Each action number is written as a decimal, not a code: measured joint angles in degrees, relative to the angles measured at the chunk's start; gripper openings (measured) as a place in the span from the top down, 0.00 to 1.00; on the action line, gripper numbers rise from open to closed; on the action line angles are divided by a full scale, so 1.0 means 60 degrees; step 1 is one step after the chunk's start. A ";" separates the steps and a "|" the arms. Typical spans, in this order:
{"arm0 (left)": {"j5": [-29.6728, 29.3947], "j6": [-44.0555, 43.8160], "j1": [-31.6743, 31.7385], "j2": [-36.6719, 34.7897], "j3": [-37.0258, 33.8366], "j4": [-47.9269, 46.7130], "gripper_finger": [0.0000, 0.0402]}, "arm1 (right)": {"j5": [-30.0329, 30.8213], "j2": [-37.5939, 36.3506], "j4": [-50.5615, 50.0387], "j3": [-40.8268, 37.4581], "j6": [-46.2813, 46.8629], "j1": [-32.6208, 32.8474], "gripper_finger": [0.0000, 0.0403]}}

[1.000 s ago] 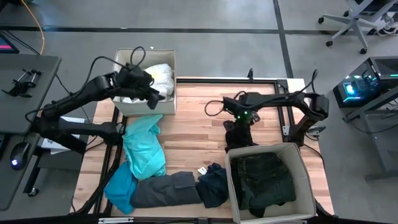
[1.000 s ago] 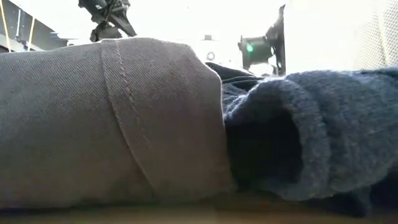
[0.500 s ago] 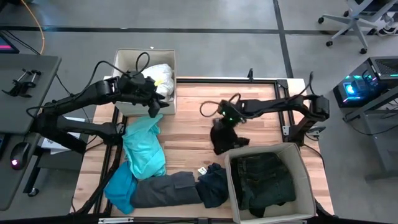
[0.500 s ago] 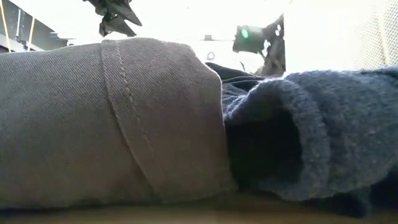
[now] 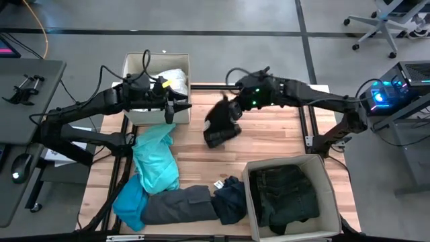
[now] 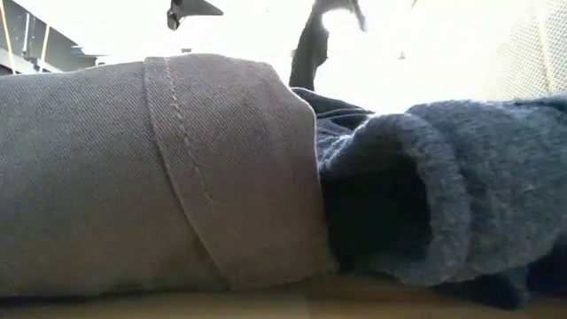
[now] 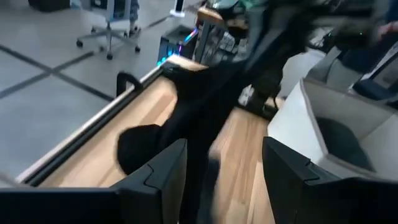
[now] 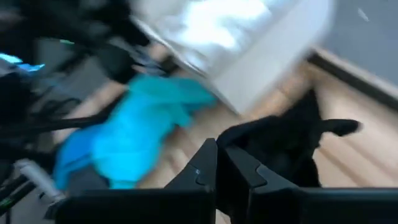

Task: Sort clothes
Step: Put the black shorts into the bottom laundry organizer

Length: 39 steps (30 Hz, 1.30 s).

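Wooden table (image 5: 269,138), black garment (image 5: 220,123) hanging from right gripper (image 5: 236,107)

A robotics lab is indicated: polished grey concrete floor (image 5: 235,40), wheeled grey office chair (image 5: 383,23), lit electronics box with cyan lights (image 5: 386,94), black-framed wooden worktable (image 5: 195,144).

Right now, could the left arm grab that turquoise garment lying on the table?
Probably yes. The left end effector hangs part open high up near the turquoise garment, with nothing between them; the right end effector holds a black garment farther off.
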 joint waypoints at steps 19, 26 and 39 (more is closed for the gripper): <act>-0.0898 -0.0261 -0.0345 0.0044 0.0000 0.0687 0.61 | -0.4886 -0.0952 0.1229 0.5845 -0.2533 0.2501 1.00; -0.1003 -0.0257 -0.0341 0.0066 0.0000 0.0873 0.61 | -0.2155 -0.2811 -0.1008 0.5292 -0.1409 0.4646 1.00; -0.1212 -0.0595 -0.0341 0.0260 0.0004 0.0959 0.61 | -0.1386 -0.2460 -0.3894 0.2277 0.4037 0.5807 1.00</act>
